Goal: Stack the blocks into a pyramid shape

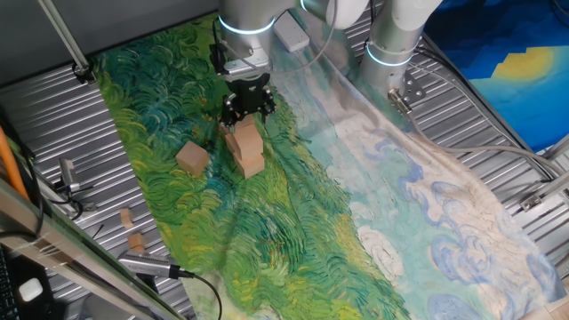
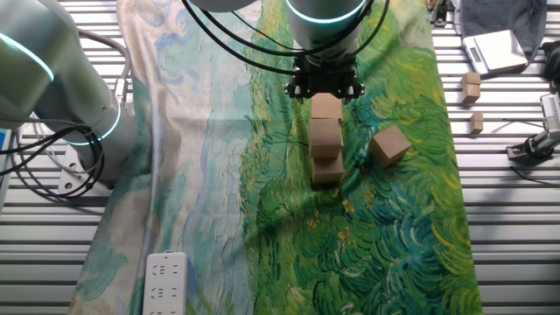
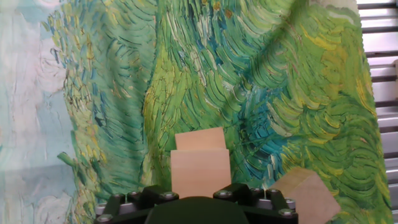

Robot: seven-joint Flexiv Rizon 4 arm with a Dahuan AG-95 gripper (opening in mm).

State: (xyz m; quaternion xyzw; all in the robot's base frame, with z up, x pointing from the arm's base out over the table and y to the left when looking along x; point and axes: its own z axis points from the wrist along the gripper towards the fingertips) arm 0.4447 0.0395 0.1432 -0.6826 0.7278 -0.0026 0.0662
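I see my gripper [image 2: 325,91] directly above the stack of blocks [image 2: 326,140]; its opening I cannot tell. One loose block [image 2: 389,144] lies beside the stack.

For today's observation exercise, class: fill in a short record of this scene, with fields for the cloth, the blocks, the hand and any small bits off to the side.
cloth: painted green and pale blue cloth over a ribbed metal table
stack of blocks: two below, one on top
loose block: one apart, beside the stack, turned at an angle
hand: hand right above the stack's far end; grip cannot be told
small bits: two wooden bits on bare metal, off the cloth
pyramid: built
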